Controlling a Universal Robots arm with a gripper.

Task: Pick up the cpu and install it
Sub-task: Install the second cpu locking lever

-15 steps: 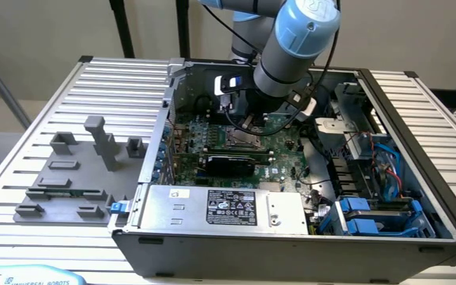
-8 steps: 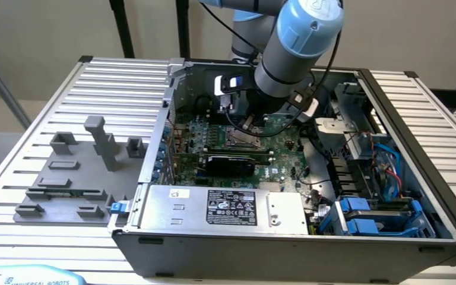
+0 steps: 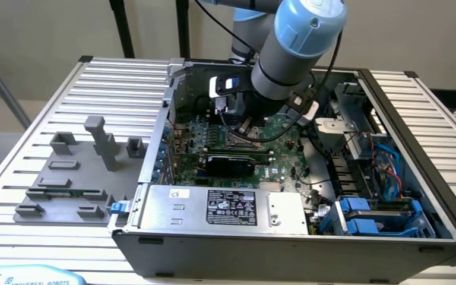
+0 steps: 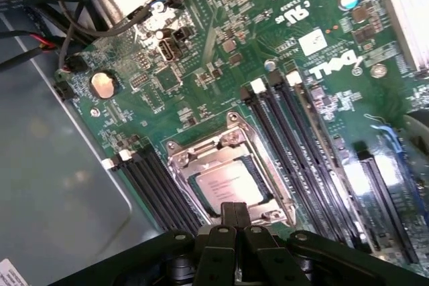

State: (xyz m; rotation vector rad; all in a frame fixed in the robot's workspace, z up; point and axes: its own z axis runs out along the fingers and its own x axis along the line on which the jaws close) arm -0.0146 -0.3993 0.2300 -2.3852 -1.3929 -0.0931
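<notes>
The cpu [image 4: 226, 184], a small flat square chip with a silvery top, lies level within the open metal frame of the socket [image 4: 190, 159] on the green motherboard [image 4: 201, 51]. My gripper [image 4: 234, 211] comes in over the chip's near edge with its two black fingers pressed together, shut on nothing. Whether the chip rests fully in the socket I cannot tell. In the exterior view the gripper [image 3: 246, 127] is down inside the open computer case [image 3: 291, 249], over the middle of the motherboard [image 3: 279, 155].
Black memory slots [image 4: 298, 145] flank the socket on both sides. Loose cables [image 4: 80, 28] and a coin battery [image 4: 102, 84] sit near the case wall. A grey power-supply box [image 3: 224, 208] fills the case's front. A grey parts fixture [image 3: 73, 172] lies on the table at the exterior view's left.
</notes>
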